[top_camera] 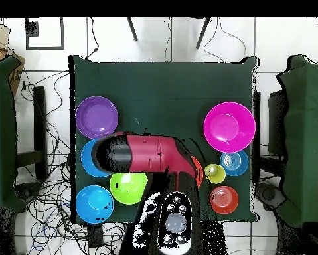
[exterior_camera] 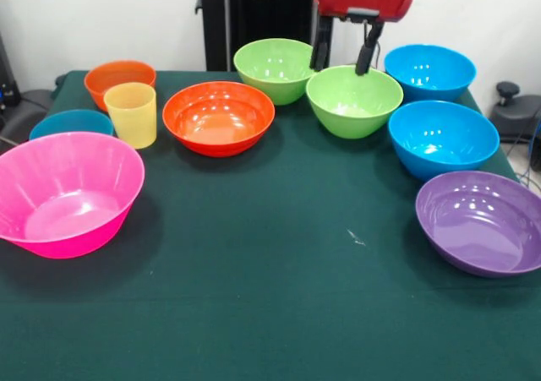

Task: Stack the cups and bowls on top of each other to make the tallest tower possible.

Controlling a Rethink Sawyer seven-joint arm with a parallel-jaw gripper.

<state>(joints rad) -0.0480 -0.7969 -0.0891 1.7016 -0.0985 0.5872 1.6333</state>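
My gripper (exterior_camera: 343,60) is open and empty, its two black fingers (exterior_camera: 365,58) hanging high above the table in front of a lime green bowl (exterior_camera: 353,100). A second lime green bowl (exterior_camera: 275,68) stands to its left. The pale-yellow cup (exterior_camera: 132,113) stands upright at the left, between a small orange bowl (exterior_camera: 119,78), a small blue bowl (exterior_camera: 72,122) and a wide orange bowl (exterior_camera: 218,117). The big pink bowl (exterior_camera: 68,193) is at front left. Two blue bowls (exterior_camera: 429,71) (exterior_camera: 443,138) and the purple bowl (exterior_camera: 482,222) line the right side. Every bowl stands alone; none is stacked.
The green cloth table (exterior_camera: 279,296) has open room in its middle and front. In the overhead view my red arm (top_camera: 151,154) covers part of a blue bowl (top_camera: 88,161) and the wide orange bowl (top_camera: 197,167); the pink bowl (top_camera: 229,126) and purple bowl (top_camera: 97,117) show fully.
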